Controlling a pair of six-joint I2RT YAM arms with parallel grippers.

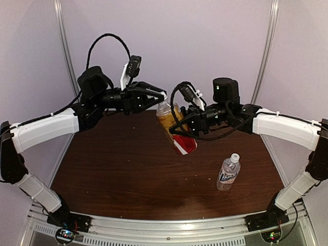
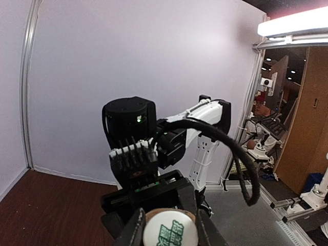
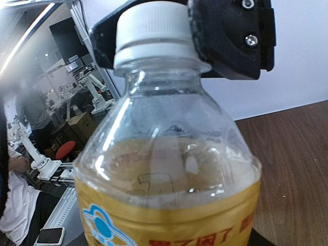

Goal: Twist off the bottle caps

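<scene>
Left gripper (image 2: 169,226) clamps the cap (image 3: 151,31); right gripper (image 1: 185,128) grasps its amber bottle (image 3: 169,169). If the bottle slips and spins along, likely nothing unscrews.

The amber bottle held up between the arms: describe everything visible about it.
The amber bottle is clear plastic, mostly filled with amber-brown liquid, with a yellow-and-red label and a white cap. It hangs tilted above the table, cap toward the far left, base toward the near right, touching no surface. The right gripper clamps its body; the left gripper is shut on the cap.
</scene>
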